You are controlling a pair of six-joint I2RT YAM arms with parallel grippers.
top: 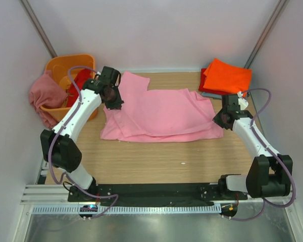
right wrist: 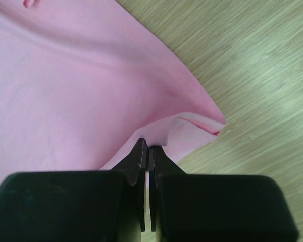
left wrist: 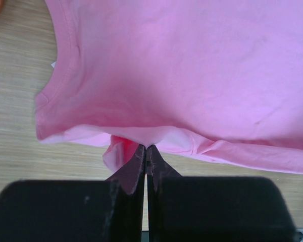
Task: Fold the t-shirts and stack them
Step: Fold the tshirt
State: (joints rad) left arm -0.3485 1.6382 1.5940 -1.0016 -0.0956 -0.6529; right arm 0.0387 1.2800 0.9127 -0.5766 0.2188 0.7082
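Note:
A light pink t-shirt [top: 161,113] lies spread across the middle of the wooden table, partly doubled over on itself. My left gripper [top: 114,104] is at its left edge, jaws shut and pinching a fold of the pink cloth [left wrist: 192,75]; the left gripper [left wrist: 146,147] bites the shoulder. My right gripper [top: 217,119] is at the shirt's right edge, also shut on the pink fabric [right wrist: 65,85], with the right gripper [right wrist: 148,145] nipping a folded corner. A folded orange t-shirt [top: 227,75] tops a small stack at the back right, with a red one [top: 202,84] showing beneath.
An orange plastic tub [top: 60,65] stands at the back left. A dusty rose shirt [top: 44,93] hangs over its side and a red shirt [top: 81,79] sits inside. White walls enclose the table on three sides. Bare wood [top: 161,161] lies in front of the pink shirt.

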